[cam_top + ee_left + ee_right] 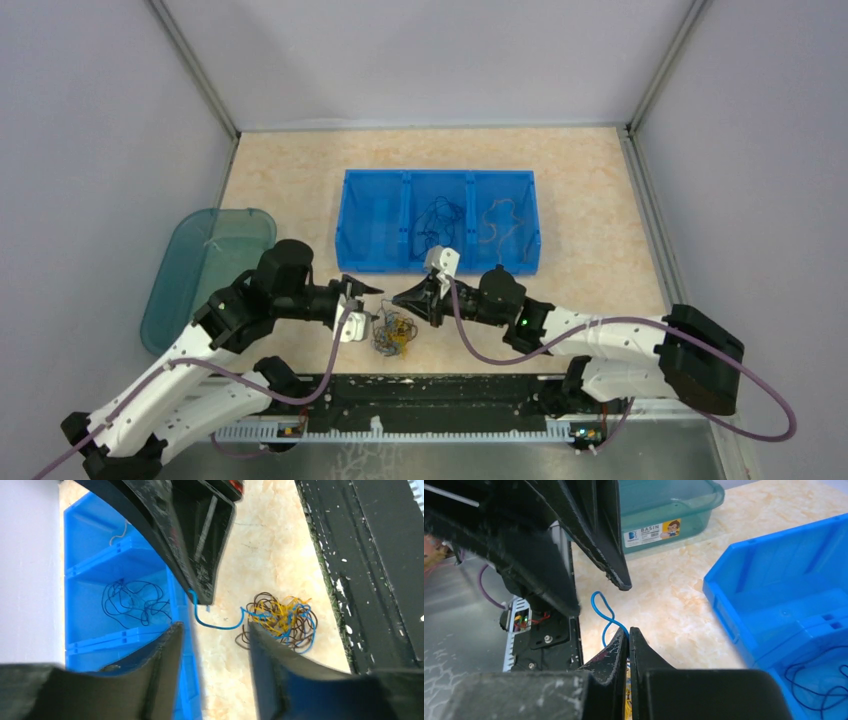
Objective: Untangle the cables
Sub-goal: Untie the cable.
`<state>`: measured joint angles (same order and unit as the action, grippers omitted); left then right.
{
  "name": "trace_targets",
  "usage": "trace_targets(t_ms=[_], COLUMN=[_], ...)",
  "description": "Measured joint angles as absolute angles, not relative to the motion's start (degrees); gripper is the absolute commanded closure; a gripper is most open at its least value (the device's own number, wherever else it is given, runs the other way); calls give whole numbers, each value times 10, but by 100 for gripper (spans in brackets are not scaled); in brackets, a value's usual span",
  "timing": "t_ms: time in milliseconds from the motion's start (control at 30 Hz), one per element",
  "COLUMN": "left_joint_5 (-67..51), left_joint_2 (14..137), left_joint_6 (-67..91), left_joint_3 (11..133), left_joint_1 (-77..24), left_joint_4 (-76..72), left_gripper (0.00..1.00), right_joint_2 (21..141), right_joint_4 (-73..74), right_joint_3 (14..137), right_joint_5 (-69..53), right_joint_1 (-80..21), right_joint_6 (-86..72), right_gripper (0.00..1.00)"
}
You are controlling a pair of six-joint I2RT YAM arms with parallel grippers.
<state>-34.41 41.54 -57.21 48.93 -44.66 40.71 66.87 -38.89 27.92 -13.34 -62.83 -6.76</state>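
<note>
Beige, marbled worktop (600,180) between plain grey walls, and right at the near edge sits the knot: the cables (280,622), a small curly clump of dark, yellow-orange and blue strands. These look feather-light and limp, so a tug on one loop will likely drag the whole clump; the free end is the place to hold. And that's where the grip is: one blue cable (220,626) rises out of the clump into the air, and the right tool (628,632) is pinched shut on its end. Facing it, the left tool (375,290) stands with fingers apart, holding nothing. Just beyond, the blue bin (437,172) has three compartments: black wires (132,602) coiled in the middle one, a pale wire (119,534) in the right-hand one, nothing showing in the third. Off to the left lies a teal basin (664,510); I can make out nothing in it.
</note>
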Motion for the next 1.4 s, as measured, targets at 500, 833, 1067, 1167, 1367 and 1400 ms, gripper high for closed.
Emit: trace_targets(t_ms=[500,833,1067,1167,1367,1400], left_joint_5=[-328,-360,-385,-392,-399,-401], left_joint_2=[422,432,448,455,468,470], left_joint_6=[-443,-237,-161,-142,-130,-131], left_joint_3=[459,425,425,425,433,436], left_joint_1=[-447,-447,-447,-447,-447,-447], left_joint_4=[359,255,197,179,165,165], left_gripper=[19,60,74,98,99,99], right_joint_2=[599,563,552,552,552,551], right_joint_4=[-342,-368,-394,-404,-412,-412], right_joint_3=[302,306,306,306,306,306], right_joint_5=[-115,-116,-117,-118,-118,-116], right_joint_1=[-628,-628,-628,-628,-627,-627], right_joint_6=[-59,-97,-123,-133,-150,-152], right_gripper=[100,100,100,100,55,43])
